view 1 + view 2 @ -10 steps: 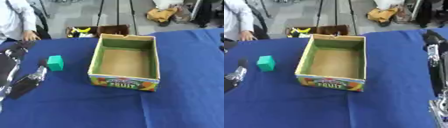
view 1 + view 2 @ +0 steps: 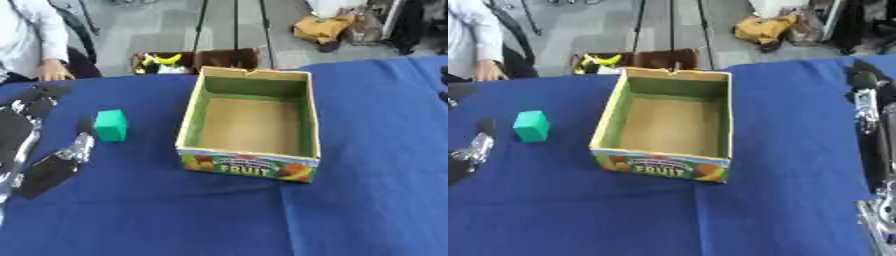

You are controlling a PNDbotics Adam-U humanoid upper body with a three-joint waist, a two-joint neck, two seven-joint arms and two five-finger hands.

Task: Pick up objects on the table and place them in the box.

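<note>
A small green block [image 2: 110, 125] sits on the blue worktop [image 2: 175, 210], left of the open cardboard fruit box [image 2: 252, 126]. The left hand [image 2: 54, 162] hovers near the block, the right hand [image 2: 868, 100] sits at the right edge; I cannot tell their fingers.

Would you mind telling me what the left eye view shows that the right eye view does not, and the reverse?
Only the left eye view shows most of the left robot hand, held above the blue table near the green block; the right eye view catches just its tip. Only the right eye view shows most of the right robot hand, fingers extended along the right edge. Both share the open, empty fruit box, the block left of it and apart, and the table.
</note>
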